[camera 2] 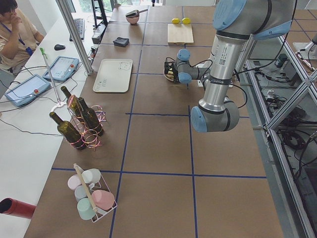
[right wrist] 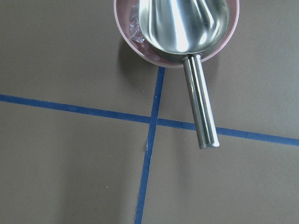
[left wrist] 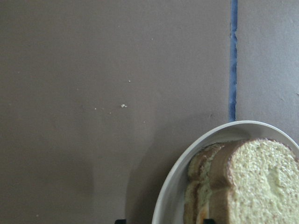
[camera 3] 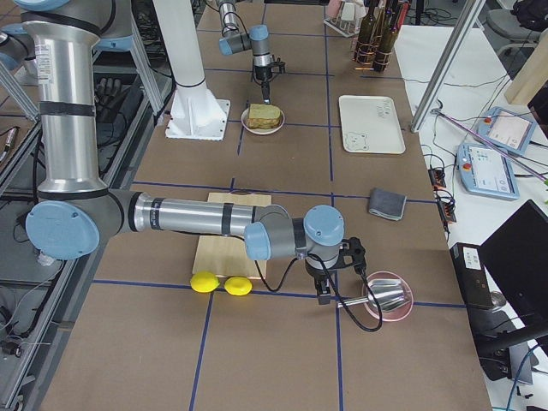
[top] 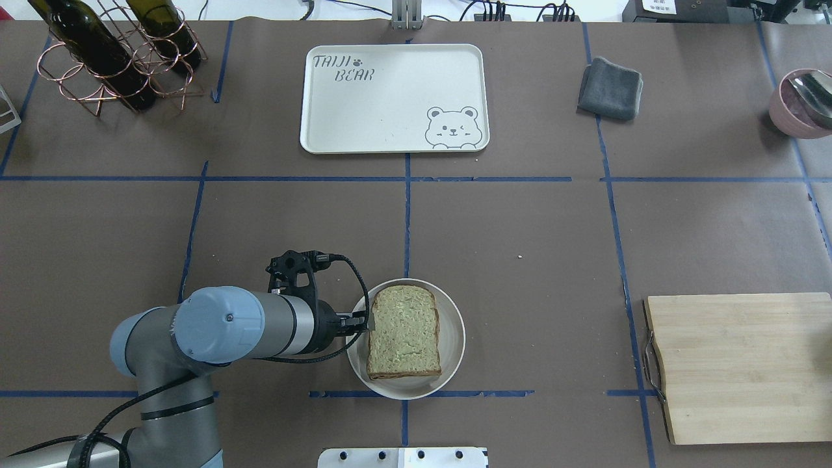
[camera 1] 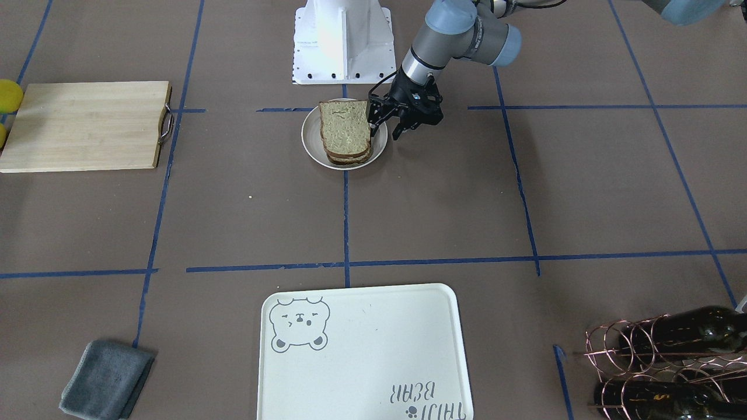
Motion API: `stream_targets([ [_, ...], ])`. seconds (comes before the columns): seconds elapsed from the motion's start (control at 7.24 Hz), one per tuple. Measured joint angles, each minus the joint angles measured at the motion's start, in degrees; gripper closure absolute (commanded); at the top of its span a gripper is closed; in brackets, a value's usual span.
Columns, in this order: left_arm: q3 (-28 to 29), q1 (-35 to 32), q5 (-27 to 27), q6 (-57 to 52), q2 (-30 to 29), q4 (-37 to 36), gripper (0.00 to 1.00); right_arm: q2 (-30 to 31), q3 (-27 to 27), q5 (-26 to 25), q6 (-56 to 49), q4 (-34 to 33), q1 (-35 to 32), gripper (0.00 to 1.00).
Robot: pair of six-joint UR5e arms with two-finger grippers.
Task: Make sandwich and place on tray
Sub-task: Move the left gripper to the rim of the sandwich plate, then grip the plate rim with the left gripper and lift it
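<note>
The sandwich (camera 1: 345, 131) is a stack of speckled bread slices with dark crust, lying on a small round white plate (camera 1: 311, 147) near the robot's base. It also shows in the overhead view (top: 403, 331) and the left wrist view (left wrist: 252, 182). The egg is hidden. My left gripper (camera 1: 386, 129) is open at the plate's edge, one finger beside the bread, the other outside the rim. The cream bear tray (camera 1: 362, 350) lies empty at the table's far side (top: 390, 97). My right gripper (camera 3: 330, 293) hovers by a pink bowl (camera 3: 390, 300); I cannot tell whether it is open.
A wooden cutting board (top: 734, 364) lies at the robot's right, with two lemons (camera 3: 218, 282) beyond it. A grey cloth (top: 611, 88) lies right of the tray. A copper bottle rack (top: 110, 58) stands at the far left. A metal scoop (right wrist: 187, 28) rests in the pink bowl.
</note>
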State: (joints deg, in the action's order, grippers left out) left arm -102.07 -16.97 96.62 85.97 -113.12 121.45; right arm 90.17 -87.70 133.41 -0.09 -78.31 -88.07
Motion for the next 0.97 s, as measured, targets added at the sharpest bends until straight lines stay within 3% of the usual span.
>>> stream_targets([
  [0.14,0.84,0.37,-0.05,0.02,-0.12,0.99,0.61,0.0,-0.09,0.0,0.0,0.0,0.0,0.0],
  [0.41,1.01,0.58,-0.01,-0.01,0.3,1.53,0.66,0.0,-0.24,0.08,0.0,0.0,0.0,0.0],
  [0.97,-0.07,0.55,0.44,-0.34,0.62,1.6,0.62,-0.08,-0.28,0.21,0.0,0.0,0.0,0.0],
])
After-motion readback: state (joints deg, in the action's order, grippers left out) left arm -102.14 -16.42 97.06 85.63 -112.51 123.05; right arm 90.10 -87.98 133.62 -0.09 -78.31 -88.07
